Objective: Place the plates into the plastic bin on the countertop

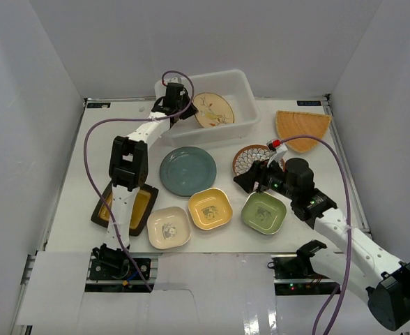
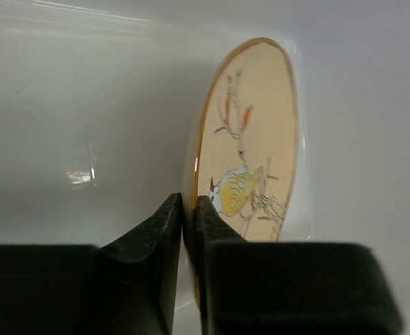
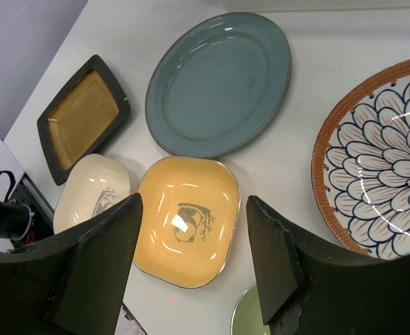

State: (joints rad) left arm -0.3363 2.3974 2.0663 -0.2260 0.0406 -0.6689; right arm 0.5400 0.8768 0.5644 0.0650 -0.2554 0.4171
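Note:
My left gripper [image 1: 179, 98] is inside the plastic bin [image 1: 243, 87], shut on the rim of a tan round plate [image 1: 213, 109] painted with a bird. In the left wrist view the fingers [image 2: 215, 227] pinch the plate's edge [image 2: 254, 139] and hold it tilted on edge against the bin's wall [image 2: 72, 105]. My right gripper [image 1: 250, 179] is open and empty above the table between the yellow square plate [image 1: 210, 208] and the green one [image 1: 263, 212]. In the right wrist view the yellow plate [image 3: 187, 218] lies below the open jaws.
On the countertop [image 1: 79, 181]: teal round plate [image 1: 187, 171], brown petal-patterned plate [image 1: 250, 158], orange fan-shaped plate [image 1: 301, 128], cream square plate [image 1: 168, 227], dark rectangular plate [image 1: 143, 207] under the left arm. White walls enclose the back and sides.

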